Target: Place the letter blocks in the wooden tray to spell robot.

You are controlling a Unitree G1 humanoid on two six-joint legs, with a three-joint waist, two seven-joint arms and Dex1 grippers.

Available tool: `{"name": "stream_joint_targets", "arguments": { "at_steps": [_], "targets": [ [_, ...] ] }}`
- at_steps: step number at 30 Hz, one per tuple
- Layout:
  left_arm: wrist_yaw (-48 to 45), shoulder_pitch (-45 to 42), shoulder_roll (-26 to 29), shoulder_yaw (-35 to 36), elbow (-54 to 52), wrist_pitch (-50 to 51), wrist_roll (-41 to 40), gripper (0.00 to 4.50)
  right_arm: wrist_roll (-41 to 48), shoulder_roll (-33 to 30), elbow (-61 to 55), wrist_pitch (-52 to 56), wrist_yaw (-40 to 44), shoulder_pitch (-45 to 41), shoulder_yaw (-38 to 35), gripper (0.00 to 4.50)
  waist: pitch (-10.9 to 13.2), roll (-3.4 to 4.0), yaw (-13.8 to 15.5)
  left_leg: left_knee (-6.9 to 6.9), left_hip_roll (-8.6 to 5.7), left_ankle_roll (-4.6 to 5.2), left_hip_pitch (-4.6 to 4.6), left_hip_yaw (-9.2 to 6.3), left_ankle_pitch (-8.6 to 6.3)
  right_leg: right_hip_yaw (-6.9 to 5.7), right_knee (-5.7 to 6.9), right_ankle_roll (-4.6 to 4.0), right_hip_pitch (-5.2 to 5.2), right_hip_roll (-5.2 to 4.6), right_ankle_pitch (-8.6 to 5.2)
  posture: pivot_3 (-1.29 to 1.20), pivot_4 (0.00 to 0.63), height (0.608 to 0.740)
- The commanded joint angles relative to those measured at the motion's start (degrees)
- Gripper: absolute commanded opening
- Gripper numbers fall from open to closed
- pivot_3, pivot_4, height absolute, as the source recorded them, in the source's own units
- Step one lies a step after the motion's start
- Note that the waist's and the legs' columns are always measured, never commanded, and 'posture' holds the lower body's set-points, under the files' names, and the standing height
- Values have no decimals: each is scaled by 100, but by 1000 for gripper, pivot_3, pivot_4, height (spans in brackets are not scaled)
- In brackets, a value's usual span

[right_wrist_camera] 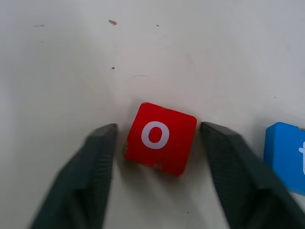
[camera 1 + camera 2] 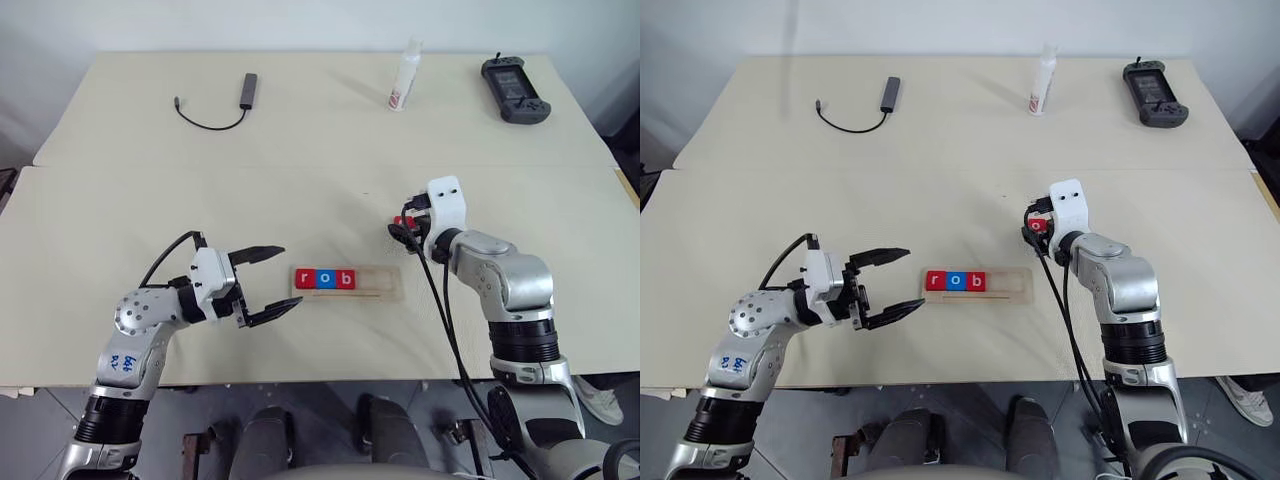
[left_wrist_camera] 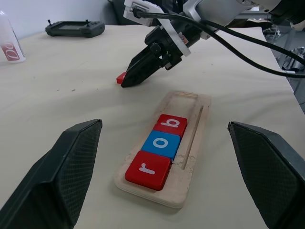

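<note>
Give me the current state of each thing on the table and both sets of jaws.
wooden tray: flat on table, r, o, b seated, two slots free
red o block: loose on table, between right jaws, gaps both sides
blue t block: loose on table
right gripper: jaws straddling the red o block
left gripper: jaws open, empty
white bottle: upright

left arm: lower left of the head view, forearm angled toward centre | left gripper (image 2: 262, 285): two black fingers spread wide, pointing right, level | right arm: lower right, reaching up-frame | right gripper (image 1: 157, 143): tilted downward, black fingers (image 1: 97, 157) parted, not touching anything
</note>
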Motion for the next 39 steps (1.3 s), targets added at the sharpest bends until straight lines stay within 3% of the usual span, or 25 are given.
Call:
{"name": "stream_joint_targets", "arguments": {
  "at_steps": [1,8,13,21,26,30,32,35,39],
  "targets": [
    [28,34,35,97,-214,-21,-84,4500,-18,38,-18,9,-43,-48,-22,1456,0,0,-10,0,0,0,0,0,0,0,0,0,0,0,0,0,150,740],
    [5,-59,-23,18,-111,-44,-83,4500,81,-189,-487,262,-6,91,-282,1444,0,0,-22,-2,0,0,-1,-1,0,0,-1,0,0,0,0,0,150,740],
    [-188,-269,-88,-97,144,-85,-85,4500,291,-401,-1844,1210,-115,696,-874,1444,0,0,61,-11,-1,0,-3,-1,0,-1,-10,0,-1,0,0,0,150,740],
    [-550,-470,-139,-218,385,-40,-140,4500,429,-29,-3879,2551,-397,2047,-1584,1444,0,0,76,-21,-3,0,0,2,0,0,-17,0,-2,1,0,0,150,740],
    [-700,-502,-131,-241,379,71,-171,4500,348,507,-4486,2693,-658,2629,-1512,1444,-1,1,61,-28,-2,0,6,3,0,3,-17,0,-2,1,0,0,150,740],
    [-742,-497,-137,-237,332,140,-177,4500,400,487,-4522,2626,-589,2726,-1415,2782,-1,1,64,-28,-3,0,6,2,0,4,-16,0,-1,1,0,0,150,740],
    [-769,-492,-123,-245,332,187,-173,4500,490,150,-4489,2514,-329,2759,-1450,3467,-1,1,65,-28,-3,0,6,2,0,5,-17,-1,-1,1,0,0,150,740],
    [-766,-481,-152,-246,326,187,-157,4500,1025,-970,-4334,2461,749,2909,-1727,4473,-1,1,98,-28,-8,1,3,-1,0,4,-23,-1,0,0,0,0,150,740],
    [-744,-480,-192,-244,330,139,-134,4500,1364,-2744,-3746,1130,2533,3337,-1695,4473,0,-1,89,-43,-8,6,5,0,-3,3,-41,0,4,0,0,0,150,740]
  ]
}}
